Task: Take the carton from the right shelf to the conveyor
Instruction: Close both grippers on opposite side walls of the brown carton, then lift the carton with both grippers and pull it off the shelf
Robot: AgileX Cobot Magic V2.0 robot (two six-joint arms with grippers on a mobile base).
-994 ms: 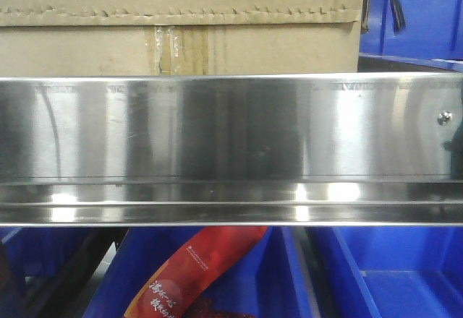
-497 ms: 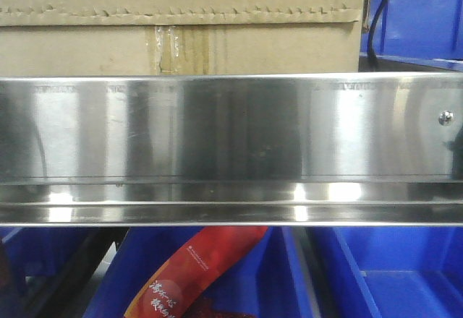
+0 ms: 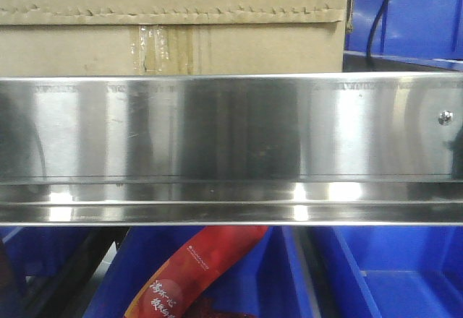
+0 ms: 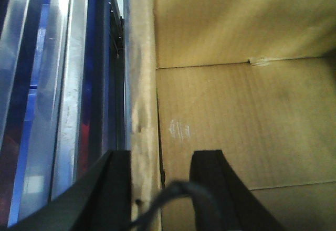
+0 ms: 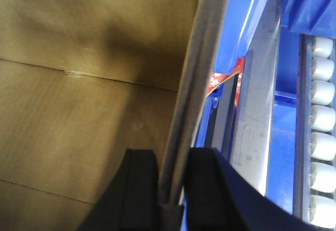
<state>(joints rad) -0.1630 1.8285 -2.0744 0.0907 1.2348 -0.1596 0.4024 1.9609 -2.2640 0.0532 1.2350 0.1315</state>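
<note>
Front: carton (image 3: 173, 40) sits on upper shelf (image 3: 231, 211), behind steel rail (image 3: 231, 130).
Left wrist: left end effector (image 4: 157, 189) straddles a carton wall; clamp unclear.
Right wrist: right end effector (image 5: 173, 189) pinches the opposite wall.
Judged step: grasping. Next: lift evenly over rail.

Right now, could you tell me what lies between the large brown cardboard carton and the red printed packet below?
The wide brushed stainless-steel shelf rail spans between the carton and the packet, in the front-facing view.

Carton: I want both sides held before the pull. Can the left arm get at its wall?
Probably yes: the left gripper straddles the carton wall, one finger inside, one outside; nothing blocks it.
</note>
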